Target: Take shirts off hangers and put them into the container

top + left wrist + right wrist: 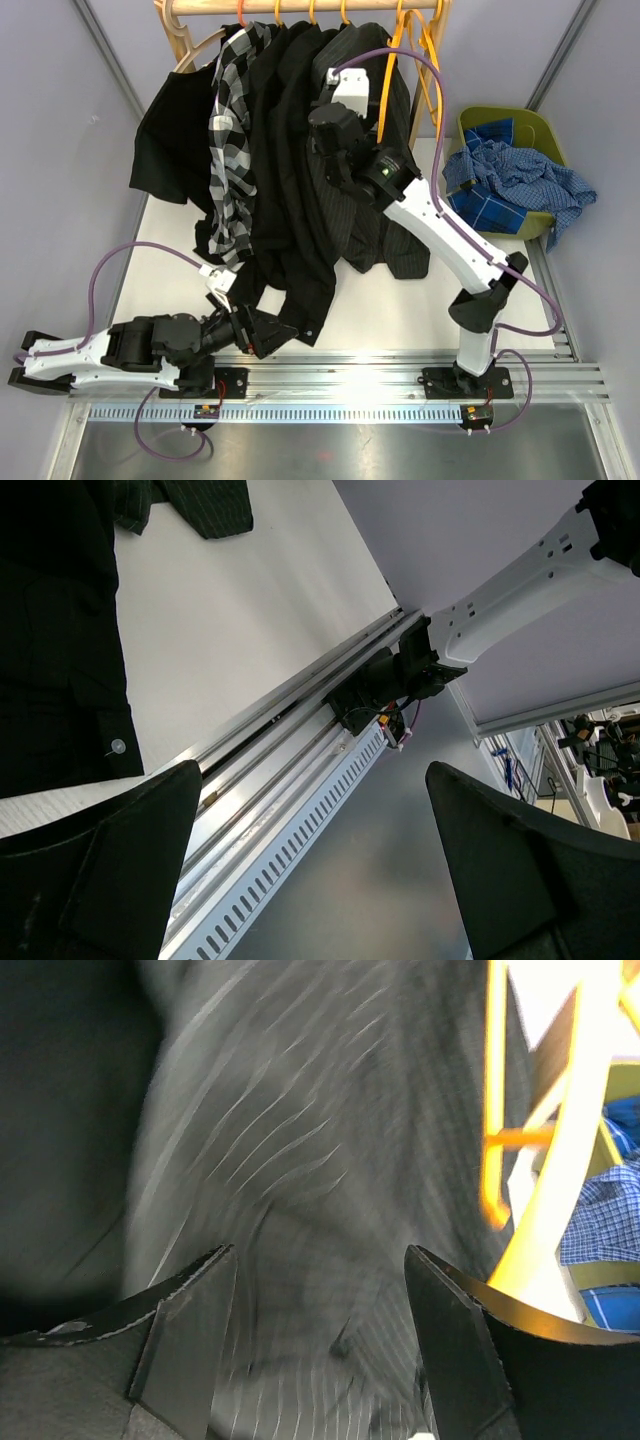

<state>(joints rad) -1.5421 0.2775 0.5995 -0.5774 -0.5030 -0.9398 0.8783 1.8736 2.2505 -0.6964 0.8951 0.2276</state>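
Shirts hang from the rack: a black one (175, 135), a black-and-white plaid one (232, 110), more black ones (290, 200) and a charcoal pinstripe shirt (385, 235), their tails lying on the table. My right gripper (332, 160) is pressed against the pinstripe shirt (300, 1160). The right gripper (320, 1340) is open, with blurred striped cloth just beyond the fingers. Empty orange hangers (415, 60) hang to its right. The green container (540, 125) holds blue shirts (510, 180). My left gripper (275, 335) is well above the table near the front rail, open with nothing in it (315, 860).
The pale wooden rack (180, 30) spans the back. A black cuff with a button (110, 745) lies beside my left gripper. The metal rail (350, 380) runs along the table's front edge, and grey walls close in on both sides.
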